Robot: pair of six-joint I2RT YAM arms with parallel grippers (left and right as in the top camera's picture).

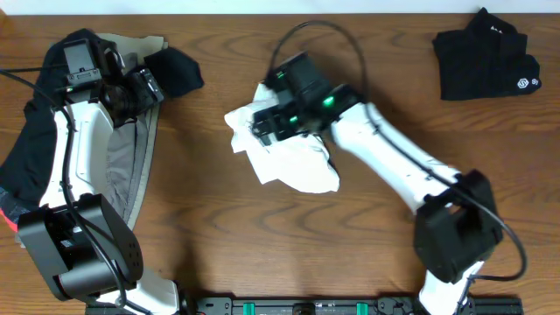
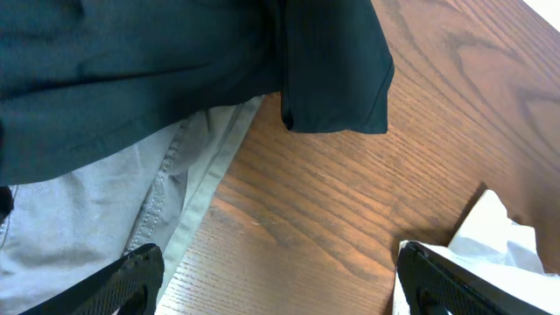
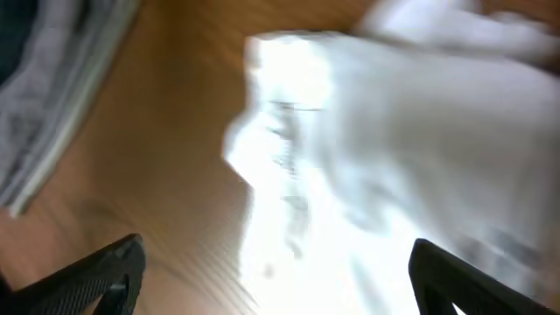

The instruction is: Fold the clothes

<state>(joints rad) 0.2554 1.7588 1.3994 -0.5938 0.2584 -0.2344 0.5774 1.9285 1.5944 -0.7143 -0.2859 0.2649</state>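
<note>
A crumpled white garment [image 1: 293, 162] lies at the table's middle; it also shows blurred in the right wrist view [image 3: 394, 149] and at the edge of the left wrist view [image 2: 494, 232]. My right gripper [image 1: 267, 122] hovers over its upper left part, open and empty [image 3: 276, 280]. A pile of grey trousers [image 1: 131, 166] and a dark garment [image 1: 175, 68] lies at the left; both show in the left wrist view, the grey trousers [image 2: 87, 210] under the dark garment [image 2: 175, 61]. My left gripper [image 1: 144, 87] is open and empty above bare wood [image 2: 276, 280] beside that pile.
A folded black garment [image 1: 486, 57] with a white logo lies at the far right corner. Bare wooden tabletop [image 1: 262, 254] runs along the front. The left arm's base [image 1: 83, 249] stands at the front left, the right arm's base [image 1: 451, 232] at the front right.
</note>
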